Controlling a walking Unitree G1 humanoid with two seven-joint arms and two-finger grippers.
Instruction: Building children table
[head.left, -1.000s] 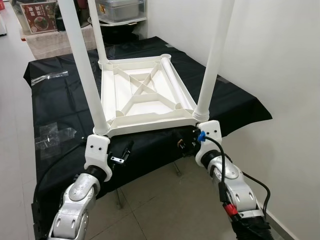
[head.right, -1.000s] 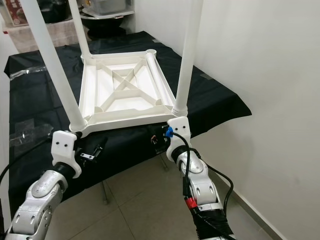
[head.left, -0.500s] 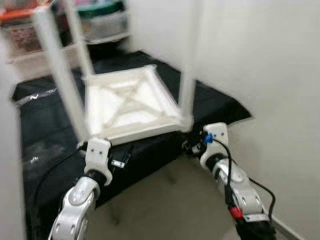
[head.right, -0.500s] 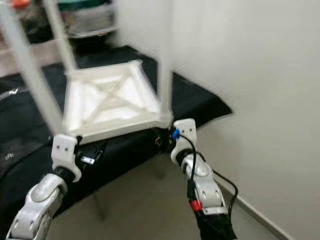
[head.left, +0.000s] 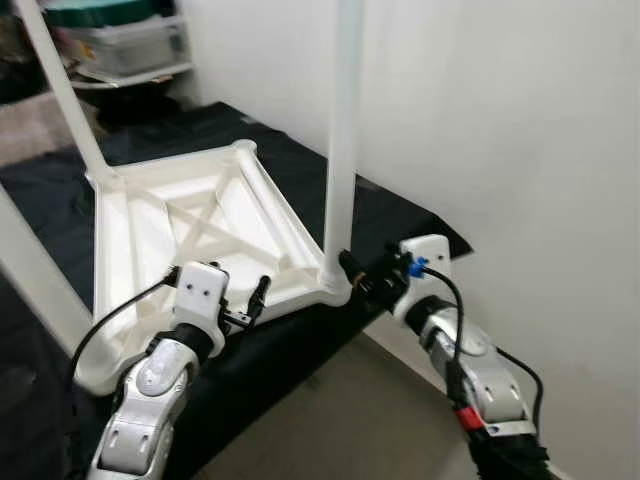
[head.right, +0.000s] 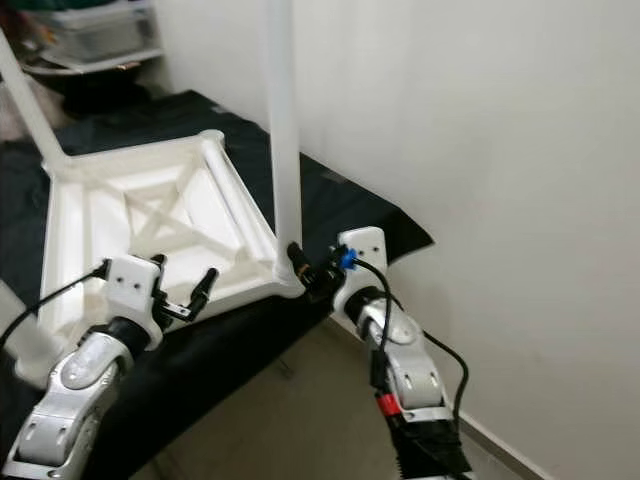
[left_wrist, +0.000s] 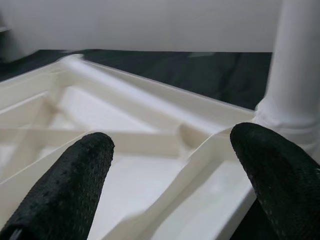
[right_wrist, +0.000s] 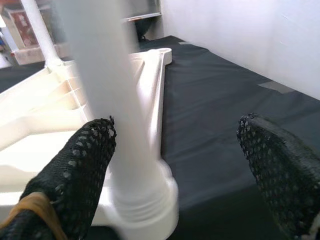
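A white children's table (head.left: 200, 215) lies upside down on a black-covered worktop (head.left: 400, 215), its legs pointing up. One leg (head.left: 342, 150) rises from the near right corner. My right gripper (head.left: 362, 280) is open beside that leg's base; in the right wrist view the leg (right_wrist: 110, 90) stands just in front of one finger (right_wrist: 75, 175), and nothing is gripped. My left gripper (head.left: 250, 305) is open at the table's near rim. In the left wrist view the ribbed underside (left_wrist: 150, 130) lies beyond its two fingertips (left_wrist: 75, 185).
A white wall (head.left: 520, 150) runs close along the right. Shelves with a storage box (head.left: 120, 45) stand at the back. Tiled floor (head.left: 340, 420) shows below the worktop's near edge. Another table leg (head.left: 60, 90) rises at the far left corner.
The whole view has swung, with blur in between. My left gripper now sits partway along the near rim instead of under the near left leg. The right gripper stays by the near right leg.
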